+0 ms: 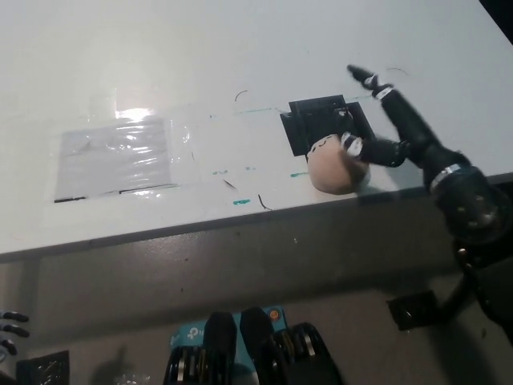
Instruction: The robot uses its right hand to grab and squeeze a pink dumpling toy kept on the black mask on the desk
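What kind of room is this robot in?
Probably a robot test lab. A plain white desk carries a taped black mask marking where the pink toy sits, plus pen marks and a shiny plastic sheet.

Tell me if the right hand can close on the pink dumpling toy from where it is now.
No, it is still too high. The right hand is open above the pink dumpling toy on the black mask, one finger over its right side but not touching, nothing between them. The left hand rests low at the far left.

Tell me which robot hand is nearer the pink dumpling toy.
Right. The black right robot hand is above the pink dumpling toy, not touching it. The left robot hand shows only at the lower-left edge, far below the desk.
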You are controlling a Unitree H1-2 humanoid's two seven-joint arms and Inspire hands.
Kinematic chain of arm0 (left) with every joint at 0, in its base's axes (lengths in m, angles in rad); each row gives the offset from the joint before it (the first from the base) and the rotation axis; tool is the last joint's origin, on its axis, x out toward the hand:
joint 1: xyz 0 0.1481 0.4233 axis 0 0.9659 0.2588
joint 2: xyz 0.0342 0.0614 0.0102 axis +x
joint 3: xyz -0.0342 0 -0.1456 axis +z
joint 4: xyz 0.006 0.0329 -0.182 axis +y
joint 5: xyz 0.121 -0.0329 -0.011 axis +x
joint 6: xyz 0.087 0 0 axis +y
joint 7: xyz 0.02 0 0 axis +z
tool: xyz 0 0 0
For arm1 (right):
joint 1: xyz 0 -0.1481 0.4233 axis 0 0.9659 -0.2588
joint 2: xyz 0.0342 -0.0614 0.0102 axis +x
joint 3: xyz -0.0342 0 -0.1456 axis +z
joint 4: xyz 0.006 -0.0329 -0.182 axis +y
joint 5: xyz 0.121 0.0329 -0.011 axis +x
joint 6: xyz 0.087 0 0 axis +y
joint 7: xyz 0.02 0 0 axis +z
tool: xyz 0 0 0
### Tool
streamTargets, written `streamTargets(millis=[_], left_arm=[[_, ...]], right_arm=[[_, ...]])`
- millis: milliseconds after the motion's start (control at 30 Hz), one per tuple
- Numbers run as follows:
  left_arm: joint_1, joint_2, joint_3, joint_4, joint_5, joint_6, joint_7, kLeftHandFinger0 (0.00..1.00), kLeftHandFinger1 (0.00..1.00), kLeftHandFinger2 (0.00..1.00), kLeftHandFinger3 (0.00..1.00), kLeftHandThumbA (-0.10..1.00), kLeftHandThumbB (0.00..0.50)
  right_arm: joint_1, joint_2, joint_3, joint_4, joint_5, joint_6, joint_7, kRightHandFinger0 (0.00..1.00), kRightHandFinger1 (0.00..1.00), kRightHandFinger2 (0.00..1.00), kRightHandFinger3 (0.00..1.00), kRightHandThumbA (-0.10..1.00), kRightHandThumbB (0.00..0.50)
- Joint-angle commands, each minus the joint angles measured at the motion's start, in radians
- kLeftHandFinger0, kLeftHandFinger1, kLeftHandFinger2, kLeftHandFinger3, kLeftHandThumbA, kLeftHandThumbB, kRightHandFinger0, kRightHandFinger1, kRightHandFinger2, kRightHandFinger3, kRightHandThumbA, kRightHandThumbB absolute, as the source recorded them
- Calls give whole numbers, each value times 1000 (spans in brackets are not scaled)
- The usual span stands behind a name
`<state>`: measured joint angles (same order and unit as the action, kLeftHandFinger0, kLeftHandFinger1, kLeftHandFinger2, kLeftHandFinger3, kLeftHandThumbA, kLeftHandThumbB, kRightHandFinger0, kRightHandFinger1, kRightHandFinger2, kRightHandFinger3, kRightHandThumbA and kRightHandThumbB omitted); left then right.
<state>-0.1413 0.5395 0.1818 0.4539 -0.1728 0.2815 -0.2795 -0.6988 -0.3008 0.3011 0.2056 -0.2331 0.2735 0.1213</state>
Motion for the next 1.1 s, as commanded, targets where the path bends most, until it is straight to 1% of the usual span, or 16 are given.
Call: streamTargets(millis=[0,133,233,467,600,667,700,800,833,867,900,933,967,1000,1033,1067], left_arm=[[-20,14,19,-17,-18,10,-7,37,239,354,385,1000,495],[-20,18,15,-9,-18,-2,-18,41,239,372,428,1000,500],[-21,20,16,-14,-18,3,-14,35,234,351,388,1000,500],[-28,29,15,-16,-13,-1,-14,0,232,357,433,1000,500],[-36,26,15,-15,-19,13,-18,10,230,341,383,1000,500],[-37,25,14,-15,-19,16,-17,34,236,346,388,1000,500],[-32,22,13,-23,-7,4,-2,5,224,337,398,1000,500],[-38,22,12,-18,-5,10,-1,7,227,349,411,1000,500],[-42,22,19,-11,-17,4,-9,7,227,353,399,1000,500],[-42,25,18,-6,-17,-9,-16,9,225,354,397,1000,500],[-42,28,14,-3,-12,-17,-18,8,220,343,382,1000,500],[-42,29,13,-3,-11,-18,-18,7,217,339,378,1000,500],[-41,29,13,-9,-8,-6,-12,2,210,330,365,1000,500],[-39,27,15,-19,-9,6,-6,0,209,329,364,1000,500],[-40,27,15,-19,-10,10,-8,0,210,328,371,1000,500],[-40,29,12,-15,-9,5,-12,0,214,340,385,1000,500]], right_arm=[[-75,14,32,68,-113,-30,-37,1000,1000,1000,1000,736,500],[-90,48,41,191,-139,-74,-80,1000,1000,1000,1000,737,500],[-106,71,38,291,-149,-110,-114,1000,1000,1000,1000,729,500],[-114,133,6,449,-146,-183,-206,1000,1000,1000,1000,701,495],[-91,179,-3,492,-147,-193,-238,1000,1000,1000,1000,720,500],[-86,192,-14,509,-132,-217,-234,1000,1000,1000,1000,665,499],[-83,213,-15,541,-114,-246,-221,1000,1000,1000,1000,568,437],[-95,217,-19,582,-99,-307,-187,1000,1000,1000,1000,468,411],[-101,211,7,605,-122,-374,-188,1000,1000,1000,1000,409,368],[-101,209,20,614,-136,-418,-197,927,1000,1000,1000,303,258],[-100,210,27,619,-148,-445,-213,618,699,921,1000,172,210],[-100,211,28,622,-153,-455,-219,502,545,773,1000,132,175],[-91,219,21,622,-146,-480,-232,234,249,525,1000,-80,44],[-91,219,29,628,-166,-505,-263,37,40,272,1000,-99,6],[-93,215,53,643,-212,-548,-322,1,2,90,1000,-100,0],[-94,211,70,654,-249,-582,-375,0,0,12,899,-100,0]])
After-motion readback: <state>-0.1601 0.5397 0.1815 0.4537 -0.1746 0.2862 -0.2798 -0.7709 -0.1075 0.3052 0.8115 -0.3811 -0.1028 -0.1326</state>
